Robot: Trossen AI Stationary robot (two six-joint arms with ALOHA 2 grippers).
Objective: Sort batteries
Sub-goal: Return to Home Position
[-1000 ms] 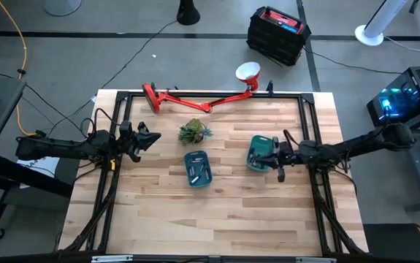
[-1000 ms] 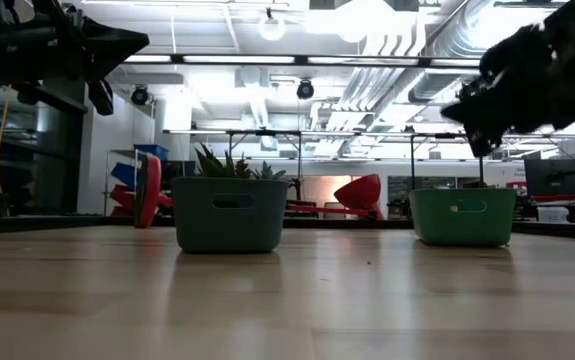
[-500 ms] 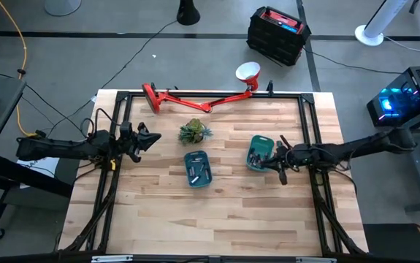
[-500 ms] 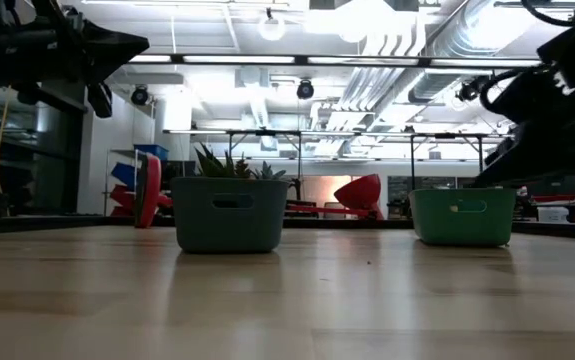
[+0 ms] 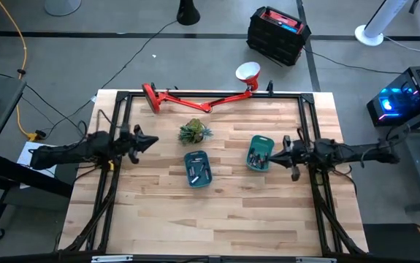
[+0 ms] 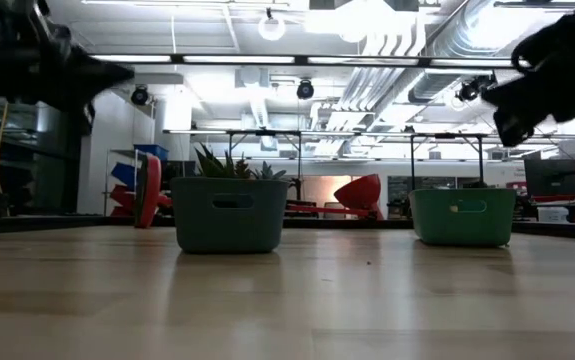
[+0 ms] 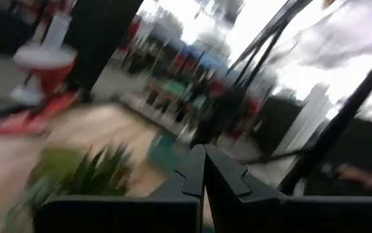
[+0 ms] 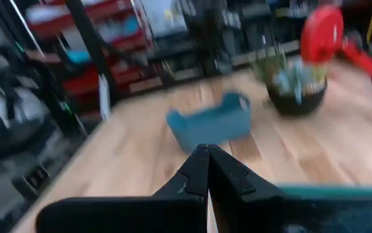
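Left claw [image 5: 150,139] and right claw [image 5: 277,155] are both pinched together (empty); lift the right one clear of the teal bin [image 5: 259,152], toward the worktop's [image 5: 231,219] right edge.

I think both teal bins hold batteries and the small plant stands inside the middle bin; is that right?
Not quite. The high view shows the plant standing on the table, apart from the middle bin; that bin and the right bin do hold batteries.
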